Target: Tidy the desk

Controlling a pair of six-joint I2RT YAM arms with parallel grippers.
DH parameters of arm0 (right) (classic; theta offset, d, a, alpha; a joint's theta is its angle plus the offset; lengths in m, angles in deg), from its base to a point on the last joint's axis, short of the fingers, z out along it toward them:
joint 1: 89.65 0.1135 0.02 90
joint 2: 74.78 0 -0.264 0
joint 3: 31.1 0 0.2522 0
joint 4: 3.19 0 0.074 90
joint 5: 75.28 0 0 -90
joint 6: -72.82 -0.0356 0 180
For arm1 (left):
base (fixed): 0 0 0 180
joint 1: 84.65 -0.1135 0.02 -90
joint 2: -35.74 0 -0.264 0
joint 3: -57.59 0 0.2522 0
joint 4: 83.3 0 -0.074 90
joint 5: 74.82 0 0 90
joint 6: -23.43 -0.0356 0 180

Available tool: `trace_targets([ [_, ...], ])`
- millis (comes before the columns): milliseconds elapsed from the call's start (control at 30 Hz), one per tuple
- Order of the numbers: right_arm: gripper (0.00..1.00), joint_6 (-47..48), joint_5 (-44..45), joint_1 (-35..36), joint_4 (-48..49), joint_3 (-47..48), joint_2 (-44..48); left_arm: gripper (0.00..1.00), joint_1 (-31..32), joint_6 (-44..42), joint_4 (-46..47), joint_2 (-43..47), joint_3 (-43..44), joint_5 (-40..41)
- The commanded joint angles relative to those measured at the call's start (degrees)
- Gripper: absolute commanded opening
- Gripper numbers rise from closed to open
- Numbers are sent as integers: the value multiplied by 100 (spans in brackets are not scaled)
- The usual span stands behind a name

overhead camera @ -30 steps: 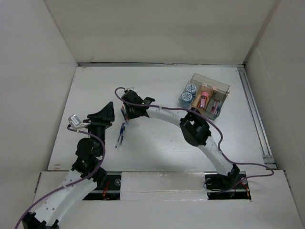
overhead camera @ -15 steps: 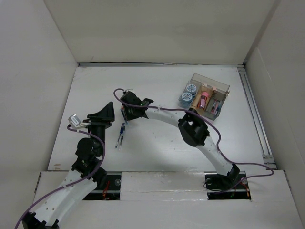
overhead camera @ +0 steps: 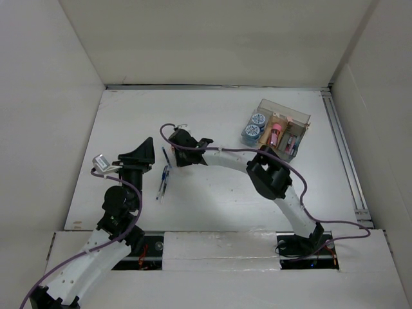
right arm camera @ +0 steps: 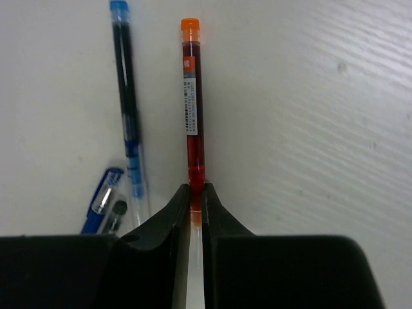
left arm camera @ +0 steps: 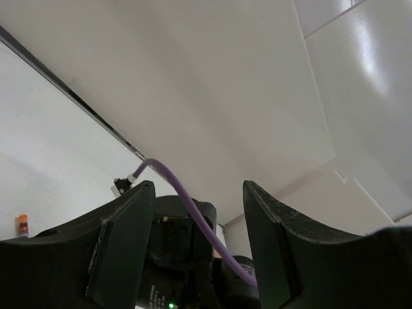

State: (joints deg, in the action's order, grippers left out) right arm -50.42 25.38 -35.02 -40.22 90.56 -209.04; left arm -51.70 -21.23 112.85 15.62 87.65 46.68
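Toward the left edge of the desk (overhead camera: pixel 212 199), the left gripper (overhead camera: pixel 139 157) hangs above the surface with its fingers (left arm camera: pixel 125 235) spread well apart. Nothing sits between them, and its wrist camera looks past them at pale walls. Just to its right, near the middle of the desk's left half, a blue pen (right arm camera: pixel 127 109) lies on the white surface. A second blue pen (right arm camera: pixel 103 201) lies beside its near end and is clear of the right gripper's body. The right gripper (right arm camera: pixel 196 193) is clamped tight on a red pen (right arm camera: pixel 192 122) with an orange cap, pinching it near one end. Its shaft runs out ahead, parallel to the blue pen and just beside it. Whether the red pen rests on the desk or is lifted off it cannot be told. The desk is a wide, flat, matte white rectangle. A clear organizer box (overhead camera: pixel 300 119) with small items sorted in its compartments stands near its far right corner. A silvery strip (overhead camera: pixel 342 158) runs along the right edge.
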Motion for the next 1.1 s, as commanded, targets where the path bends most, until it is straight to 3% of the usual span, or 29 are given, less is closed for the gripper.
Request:
trace_targets([
  [0,0,-166,165,65,129,-637,513,53,19,-69,164,-36,-21,-13],
  [33,0,-218,113,65,504,-1186,1010,53,19,-61,155,-45,-12,-4],
  [200,0,-315,-160,12,1200,-1920,1936,53,19,-96,173,-97,-30,-4],
  [267,0,-324,-152,-49,1289,-2053,2514,53,19,-104,191,-185,5,-39],
  [400,0,-315,59,-522,1439,-3280,3632,55,19,-253,322,-483,110,-232],
  [700,0,-236,779,-2912,1246,-5260,5636,55,19,-737,173,-2135,997,-1322],
  [900,0,-245,545,-4475,1553,-5894,5911,55,19,-887,208,-2646,1157,-1613],
  [1067,0,-254,174,-4997,1764,-5719,5455,55,19,-896,349,-2602,1069,-1631],
])
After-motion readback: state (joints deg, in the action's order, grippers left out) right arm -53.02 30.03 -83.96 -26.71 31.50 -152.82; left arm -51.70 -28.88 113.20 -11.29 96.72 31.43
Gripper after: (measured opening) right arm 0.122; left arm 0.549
